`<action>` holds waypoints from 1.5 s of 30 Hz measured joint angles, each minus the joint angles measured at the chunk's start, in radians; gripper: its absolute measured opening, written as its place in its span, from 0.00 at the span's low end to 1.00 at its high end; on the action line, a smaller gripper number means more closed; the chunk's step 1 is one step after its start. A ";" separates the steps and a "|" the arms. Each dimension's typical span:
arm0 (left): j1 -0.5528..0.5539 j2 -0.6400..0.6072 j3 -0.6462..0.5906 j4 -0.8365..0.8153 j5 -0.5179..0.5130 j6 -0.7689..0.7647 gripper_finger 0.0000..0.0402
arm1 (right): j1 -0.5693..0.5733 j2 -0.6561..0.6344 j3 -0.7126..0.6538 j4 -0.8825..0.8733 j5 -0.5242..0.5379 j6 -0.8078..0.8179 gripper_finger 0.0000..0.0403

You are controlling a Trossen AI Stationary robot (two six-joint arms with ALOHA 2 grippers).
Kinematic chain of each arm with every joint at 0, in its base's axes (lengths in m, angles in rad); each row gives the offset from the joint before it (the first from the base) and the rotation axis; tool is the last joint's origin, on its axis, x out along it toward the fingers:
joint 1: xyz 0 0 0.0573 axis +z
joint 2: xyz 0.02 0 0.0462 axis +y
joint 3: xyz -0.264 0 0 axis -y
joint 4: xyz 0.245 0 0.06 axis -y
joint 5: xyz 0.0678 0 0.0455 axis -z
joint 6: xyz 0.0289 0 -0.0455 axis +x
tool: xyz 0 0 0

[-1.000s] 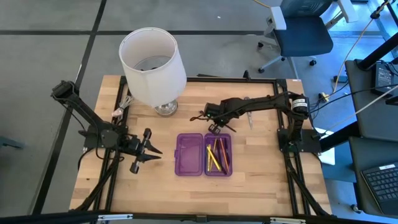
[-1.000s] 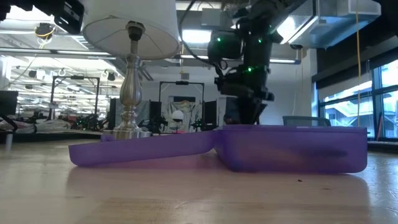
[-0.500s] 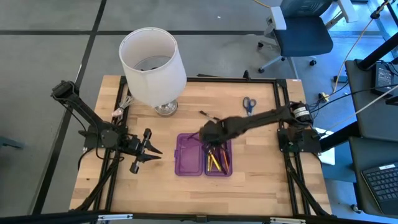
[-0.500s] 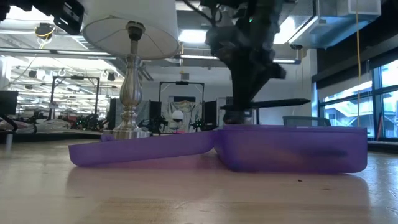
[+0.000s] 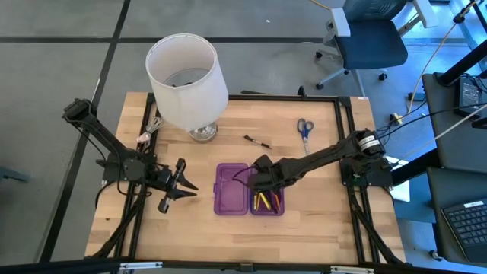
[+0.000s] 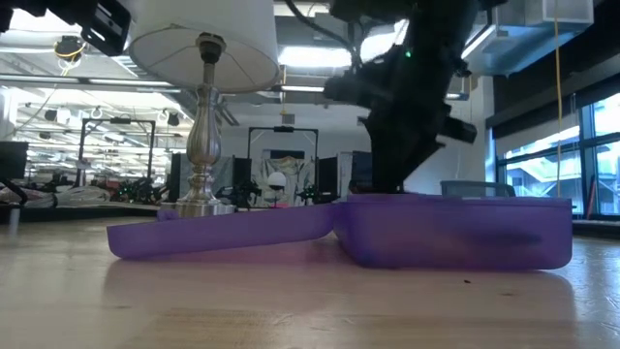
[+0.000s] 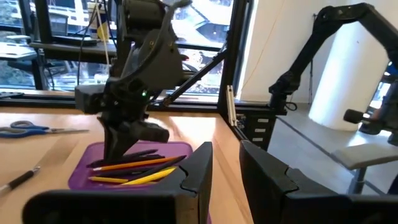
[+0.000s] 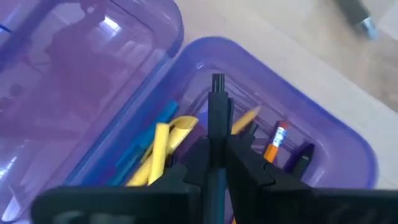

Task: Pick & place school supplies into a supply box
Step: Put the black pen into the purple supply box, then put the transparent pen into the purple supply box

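Right end effector sits over the translucent purple plastic pencil case, fingers pinched on a thin black pen – only its wrist view shows that grip. Yellow and orange pencils lie inside. From above, blue-handled scissors and another black pen remain on the wooden bench. White lampshade behind. Left end effector waits nearly closed, empty.
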 joint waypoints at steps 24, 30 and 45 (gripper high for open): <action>0.000 0.000 0.000 -0.007 0.002 0.001 0.19 | 0.003 0.000 -0.088 0.094 -0.088 -0.015 0.31; 0.000 0.000 0.000 -0.008 0.002 0.001 0.19 | -0.003 -0.004 0.017 -0.040 -0.072 -0.094 0.43; 0.000 0.000 0.000 -0.008 0.002 0.001 0.19 | -0.279 -0.007 0.156 -0.244 -0.149 -0.764 0.44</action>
